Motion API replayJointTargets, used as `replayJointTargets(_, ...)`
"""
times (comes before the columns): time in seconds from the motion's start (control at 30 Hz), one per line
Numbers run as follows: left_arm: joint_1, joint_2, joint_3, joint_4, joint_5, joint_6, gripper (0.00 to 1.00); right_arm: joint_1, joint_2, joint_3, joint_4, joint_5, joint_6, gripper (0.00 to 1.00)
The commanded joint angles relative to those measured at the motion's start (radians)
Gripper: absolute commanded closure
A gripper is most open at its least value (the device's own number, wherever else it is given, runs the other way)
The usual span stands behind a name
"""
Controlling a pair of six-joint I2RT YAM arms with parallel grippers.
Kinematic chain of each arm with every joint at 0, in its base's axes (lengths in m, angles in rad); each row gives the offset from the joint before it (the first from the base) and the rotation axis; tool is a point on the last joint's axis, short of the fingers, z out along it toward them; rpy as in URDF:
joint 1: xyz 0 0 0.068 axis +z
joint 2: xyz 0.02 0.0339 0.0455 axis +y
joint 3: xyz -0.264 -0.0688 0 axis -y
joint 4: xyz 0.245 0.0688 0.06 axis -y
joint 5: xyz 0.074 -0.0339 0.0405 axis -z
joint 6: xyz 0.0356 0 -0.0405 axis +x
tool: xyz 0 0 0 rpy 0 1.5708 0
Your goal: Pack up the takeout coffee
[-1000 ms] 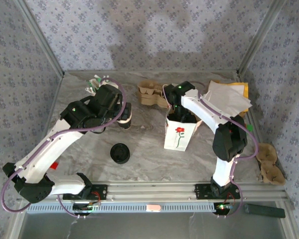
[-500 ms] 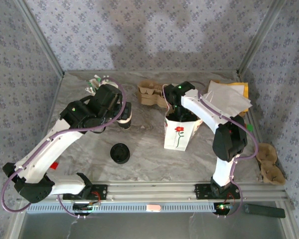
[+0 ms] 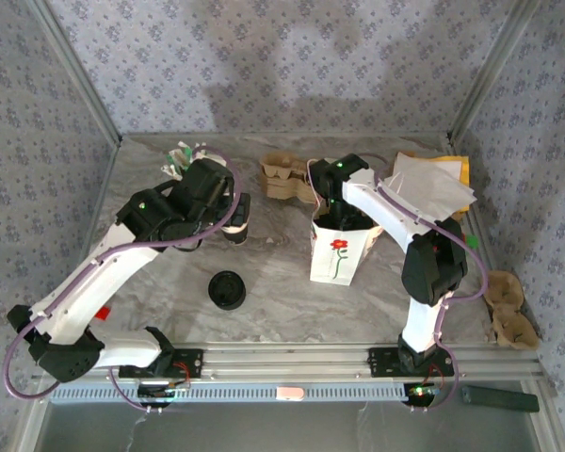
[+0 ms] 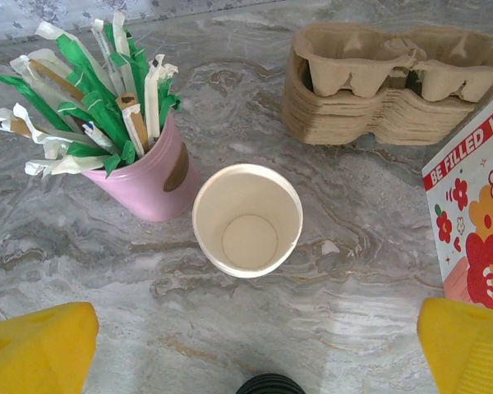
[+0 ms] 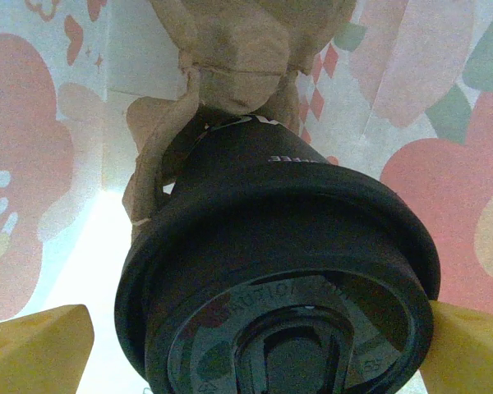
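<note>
Coffee (image 5: pixel 255 189) sat deep in bag (image 3: pixel 339 256), nested in pulp carrier (image 5: pixel 230 49). Right fingers (image 5: pixel 33 345) stood apart, flanking lid (image 5: pixel 296 328), gripping nothing. Left fingers (image 4: pixel 37 345) spread wide above tabletop (image 4: pixel 353 312). Cup probably light, paper wall crushable, lid slick; best held gently below lid rim.

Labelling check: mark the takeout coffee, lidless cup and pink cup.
takeout coffee (image 5: pixel 263 213), right wrist view, black lid.
lidless cup (image 4: pixel 248 240), left wrist view, inner bottom.
pink cup (image 4: pixel 144 190), left wrist view, side wall.
</note>
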Motion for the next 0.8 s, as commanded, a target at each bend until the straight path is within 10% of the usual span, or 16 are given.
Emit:
replayJointTargets(0.0,-0.006,0.002,0.037,-0.01,-0.009,0.006,0.0,0.005,-0.018,0.006,-0.039,0.026,-0.012,0.0)
replayJointTargets(0.77,-0.021,0.001,0.039,0.001,-0.013,0.003,0.0,0.008,-0.036,0.067,-0.1,0.043,-0.01,0.0)
